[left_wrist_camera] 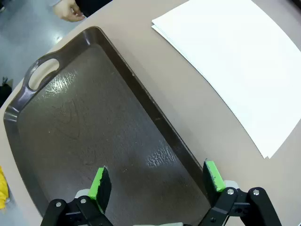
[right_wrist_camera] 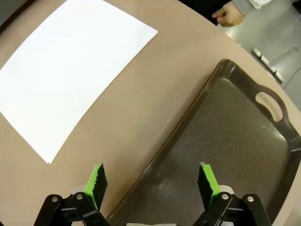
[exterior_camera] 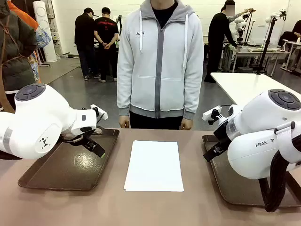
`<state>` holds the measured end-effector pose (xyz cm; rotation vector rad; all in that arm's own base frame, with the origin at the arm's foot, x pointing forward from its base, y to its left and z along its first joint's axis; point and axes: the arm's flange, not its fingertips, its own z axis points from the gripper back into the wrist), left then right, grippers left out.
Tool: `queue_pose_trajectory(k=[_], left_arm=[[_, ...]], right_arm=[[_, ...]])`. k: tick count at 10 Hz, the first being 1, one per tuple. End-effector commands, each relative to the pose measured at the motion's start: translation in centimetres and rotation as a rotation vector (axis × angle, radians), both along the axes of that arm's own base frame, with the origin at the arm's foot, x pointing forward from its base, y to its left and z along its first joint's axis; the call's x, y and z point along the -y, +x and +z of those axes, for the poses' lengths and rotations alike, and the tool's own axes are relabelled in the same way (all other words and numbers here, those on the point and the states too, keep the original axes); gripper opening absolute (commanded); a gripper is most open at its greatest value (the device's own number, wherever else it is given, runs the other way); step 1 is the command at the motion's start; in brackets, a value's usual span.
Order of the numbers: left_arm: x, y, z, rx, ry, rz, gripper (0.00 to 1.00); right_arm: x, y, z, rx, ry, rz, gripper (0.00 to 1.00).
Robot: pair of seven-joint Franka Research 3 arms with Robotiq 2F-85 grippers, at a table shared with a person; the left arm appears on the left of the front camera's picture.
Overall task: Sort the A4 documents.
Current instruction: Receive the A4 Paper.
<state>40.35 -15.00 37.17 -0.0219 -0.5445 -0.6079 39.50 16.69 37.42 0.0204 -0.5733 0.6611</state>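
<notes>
One brown table (exterior_camera: pixel 94 207) carried everything. Two dark trays flanked the A4 documents (exterior_camera: pixel 154 165), the left tray (exterior_camera: pixel 61 172) just left of the pile and the right tray (exterior_camera: pixel 230 186) just right of it; nothing lay in either where they showed. The documents sat in one flat pile between them. Sorting looked not yet begun: the next move would call for a gripper to cross to the pile and tease up one thin sheet. The left gripper (left_wrist_camera: pixel 156 176) hung left of the pile over its tray, jaws spread, empty; the right gripper (right_wrist_camera: pixel 151 179) hung right of it, likewise spread.
</notes>
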Motion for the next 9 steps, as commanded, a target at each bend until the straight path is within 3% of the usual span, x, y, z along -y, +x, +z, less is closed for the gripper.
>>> queue_pose_trajectory(k=[1,9], left_arm=[[0.01,0.00,0.00,0.000,0.000,0.000,1.00],[0.01,0.00,0.00,0.000,0.000,0.000,1.00]], right_arm=[[0.00,0.00,0.00,0.000,0.000,0.000,1.00],[0.00,0.00,0.00,0.000,0.000,0.000,1.00]])
